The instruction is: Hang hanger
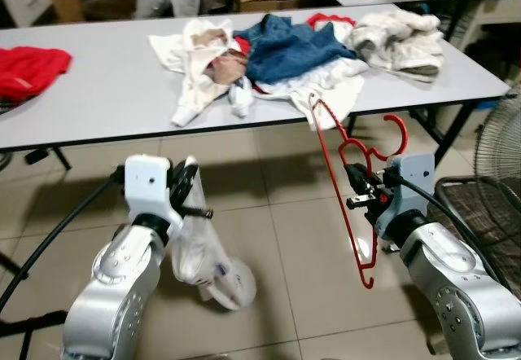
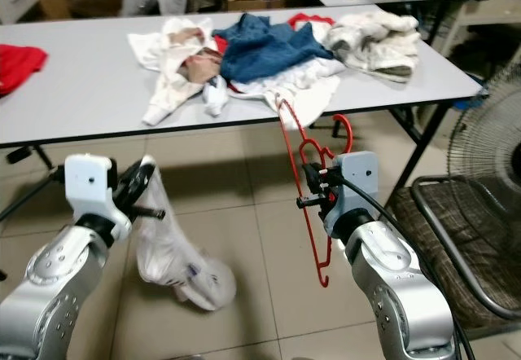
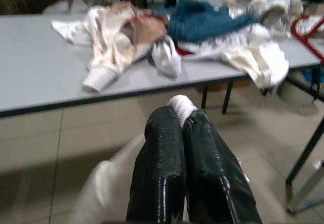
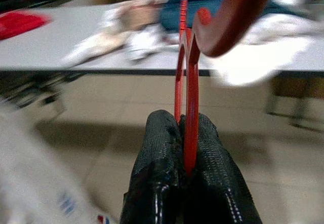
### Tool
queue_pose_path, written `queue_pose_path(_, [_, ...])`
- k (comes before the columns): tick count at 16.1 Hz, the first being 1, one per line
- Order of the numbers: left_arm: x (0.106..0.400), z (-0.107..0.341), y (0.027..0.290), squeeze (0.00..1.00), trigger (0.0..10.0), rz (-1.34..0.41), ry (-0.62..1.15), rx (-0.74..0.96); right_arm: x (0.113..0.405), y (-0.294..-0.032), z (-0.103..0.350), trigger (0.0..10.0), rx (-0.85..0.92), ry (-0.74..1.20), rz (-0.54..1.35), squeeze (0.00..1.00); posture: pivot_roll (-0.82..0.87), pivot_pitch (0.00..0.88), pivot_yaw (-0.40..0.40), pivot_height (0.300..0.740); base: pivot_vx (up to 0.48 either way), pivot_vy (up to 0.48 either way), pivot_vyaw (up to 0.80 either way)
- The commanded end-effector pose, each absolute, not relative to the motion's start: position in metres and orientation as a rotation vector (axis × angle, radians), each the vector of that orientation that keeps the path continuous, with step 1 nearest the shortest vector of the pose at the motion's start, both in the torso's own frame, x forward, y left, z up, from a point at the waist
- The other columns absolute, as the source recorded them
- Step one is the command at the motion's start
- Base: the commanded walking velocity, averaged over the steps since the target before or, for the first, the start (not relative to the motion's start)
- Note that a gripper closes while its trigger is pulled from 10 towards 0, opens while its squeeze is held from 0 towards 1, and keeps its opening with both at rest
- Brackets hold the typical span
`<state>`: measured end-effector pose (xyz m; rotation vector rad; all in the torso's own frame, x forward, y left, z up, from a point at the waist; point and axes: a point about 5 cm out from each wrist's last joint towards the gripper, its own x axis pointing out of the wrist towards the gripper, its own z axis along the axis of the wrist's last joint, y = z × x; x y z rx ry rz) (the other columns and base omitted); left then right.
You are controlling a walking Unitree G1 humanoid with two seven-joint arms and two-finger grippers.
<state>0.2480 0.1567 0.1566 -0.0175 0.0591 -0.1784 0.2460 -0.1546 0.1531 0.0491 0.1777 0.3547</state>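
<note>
Right gripper [image 1: 358, 187] is clamped on the red hanger [image 1: 350, 182], jaws closed around its thin frame near the hook. The hanger hangs in the air below the front edge of the grey table [image 1: 98, 99], its hook up by the right wrist and one end just under the overhanging white cloth. Left gripper [image 1: 195, 201] has its jaws closed on a white garment [image 1: 203, 258] that droops to the tiled floor [image 1: 277, 213]. A heap of clothes [image 1: 285, 46] lies toward the table's right end, a red cloth [image 1: 28, 68] at its left edge.
</note>
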Motion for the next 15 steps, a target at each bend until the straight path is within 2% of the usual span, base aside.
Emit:
queue_pose_path(1, [0.253, 0.167, 0.158, 0.0, 10.0, -0.184, 0.011, -0.011, 0.243, -0.152, 0.16, 10.0, 0.01, 0.177, 0.493, 0.0, -0.1, 0.003, 0.046, 0.74, 0.0, 0.0, 0.0])
queue_pose_path(6, [0.268, 0.182, 0.159, 0.0, 10.0, -0.19, -0.034, -0.027, 0.245, -0.171, 0.177, 10.0, -0.066, 0.153, 0.633, 0.0, -0.1, 0.0, 0.05, 0.74, 0.23, 0.0, 0.0])
queue_pose_path(10, [0.281, 0.195, 0.155, 0.0, 10.0, -0.214, -0.07, -0.025, 0.238, -0.172, 0.194, 10.0, -0.142, 0.132, 0.83, 0.0, -0.09, 0.0, 0.043, 0.74, 0.322, 0.0, 0.0])
queue_pose_path(15, [0.303, 0.212, 0.154, 0.0, 10.0, -0.223, -0.114, -0.017, 0.237, -0.184, 0.209, 10.0, -0.196, 0.127, 0.912, 0.0, -0.1, 0.0, 0.048, 0.74, 0.358, 0.0, 0.0])
